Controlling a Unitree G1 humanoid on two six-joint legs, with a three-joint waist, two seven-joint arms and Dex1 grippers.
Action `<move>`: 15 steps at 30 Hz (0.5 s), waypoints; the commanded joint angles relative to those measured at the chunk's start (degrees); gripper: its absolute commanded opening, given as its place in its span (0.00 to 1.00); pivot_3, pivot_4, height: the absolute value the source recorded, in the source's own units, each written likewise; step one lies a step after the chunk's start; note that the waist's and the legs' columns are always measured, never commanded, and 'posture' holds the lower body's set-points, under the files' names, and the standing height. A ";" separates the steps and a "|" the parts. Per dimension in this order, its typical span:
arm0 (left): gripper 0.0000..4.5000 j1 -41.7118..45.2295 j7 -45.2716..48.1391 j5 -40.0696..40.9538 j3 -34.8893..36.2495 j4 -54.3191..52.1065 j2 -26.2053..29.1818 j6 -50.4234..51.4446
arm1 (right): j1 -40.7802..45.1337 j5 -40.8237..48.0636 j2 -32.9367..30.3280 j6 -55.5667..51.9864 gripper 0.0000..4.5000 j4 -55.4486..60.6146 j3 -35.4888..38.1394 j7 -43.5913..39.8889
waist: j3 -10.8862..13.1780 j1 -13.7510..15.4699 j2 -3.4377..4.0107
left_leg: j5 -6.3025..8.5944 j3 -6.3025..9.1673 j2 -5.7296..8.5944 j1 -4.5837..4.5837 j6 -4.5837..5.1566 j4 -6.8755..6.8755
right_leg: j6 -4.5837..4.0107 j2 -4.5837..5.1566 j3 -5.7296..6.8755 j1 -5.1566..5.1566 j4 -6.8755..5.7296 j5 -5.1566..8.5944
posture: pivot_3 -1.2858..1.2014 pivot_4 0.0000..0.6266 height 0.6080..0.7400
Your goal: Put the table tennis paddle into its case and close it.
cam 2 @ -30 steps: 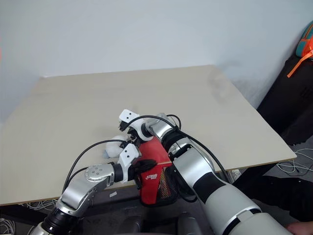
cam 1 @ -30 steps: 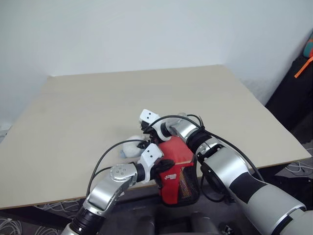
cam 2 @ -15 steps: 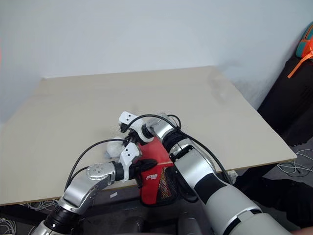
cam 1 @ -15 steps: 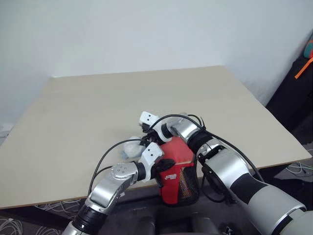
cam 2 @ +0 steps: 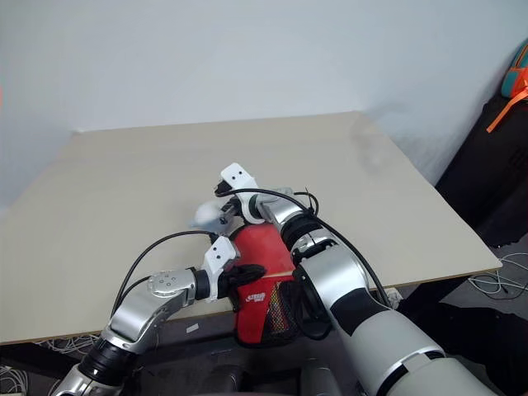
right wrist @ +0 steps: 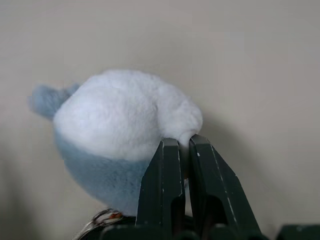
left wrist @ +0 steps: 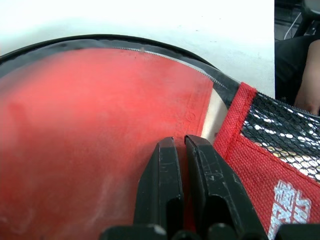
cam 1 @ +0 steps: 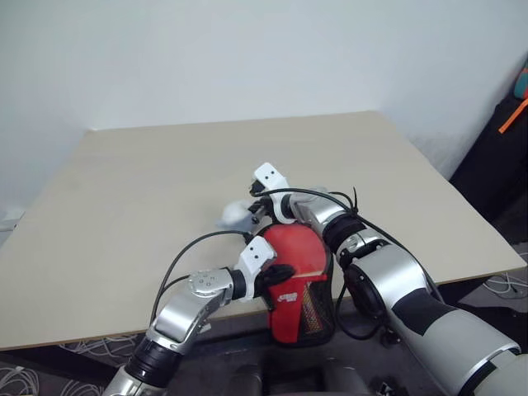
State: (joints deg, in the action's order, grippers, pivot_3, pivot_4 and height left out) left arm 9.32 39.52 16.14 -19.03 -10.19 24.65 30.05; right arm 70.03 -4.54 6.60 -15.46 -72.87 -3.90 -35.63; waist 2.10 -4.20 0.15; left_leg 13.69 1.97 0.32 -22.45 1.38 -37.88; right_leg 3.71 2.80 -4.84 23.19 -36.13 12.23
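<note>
The lower part of the paddle-shaped soft case (cam 1: 299, 293), with its clear face, black trim and a red-and-black mesh pocket, is seen hanging past the near edge of the beige rectangular table (cam 1: 148, 190), and its handle end is in view between the arms. Inside the case, the table tennis paddle (cam 1: 295, 252) with its round red rubber face is seen through the clear half; its wooden handle cannot be made out. The left gripper (left wrist: 181, 150) is shown in the left wrist view with its two black fingers pressed together on the clear face of the case over the red rubber, and they are also seen beside the white wrist housing in the head views. Whether the zip is drawn shut cannot be told, though a stretch of zip teeth is seen along the rim in the left wrist view. The right gripper (right wrist: 181, 150) is seen clamped on a small fluffy white-and-pale-blue plush charm (right wrist: 120, 145), just beyond the case's round end. One case, one paddle and one charm are counted.
</note>
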 commanded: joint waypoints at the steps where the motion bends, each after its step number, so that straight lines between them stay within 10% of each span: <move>1: 0.06 -0.20 0.37 -2.03 -1.20 2.56 0.20 0.98 | 2.68 0.44 -2.15 1.03 0.00 0.91 1.84 5.82 | 0.00 0.00 0.00 | 0.00 0.00 0.01 0.00 0.00 0.00 | 0.00 0.00 0.00 0.00 0.00 0.00 | 0.52 0.00 1.00; 15: 0.06 1.17 1.47 -2.76 -1.56 4.75 -0.58 0.57 | 1.65 -2.37 -7.69 0.51 0.00 0.37 0.34 14.03 | 0.00 0.03 0.02 | -0.03 0.01 0.04 0.00 0.05 0.00 | 0.06 0.01 0.01 -0.06 0.03 0.04 | 0.52 0.00 1.00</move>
State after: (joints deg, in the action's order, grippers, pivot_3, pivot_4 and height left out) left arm 11.06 41.23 15.20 -19.27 -7.72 23.94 29.21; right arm 70.05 -5.93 0.56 -15.58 -73.76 -3.55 -23.67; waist 2.10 -4.17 0.16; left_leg 13.66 1.98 0.35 -22.45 1.43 -37.88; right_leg 3.77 2.82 -4.83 23.13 -36.10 12.27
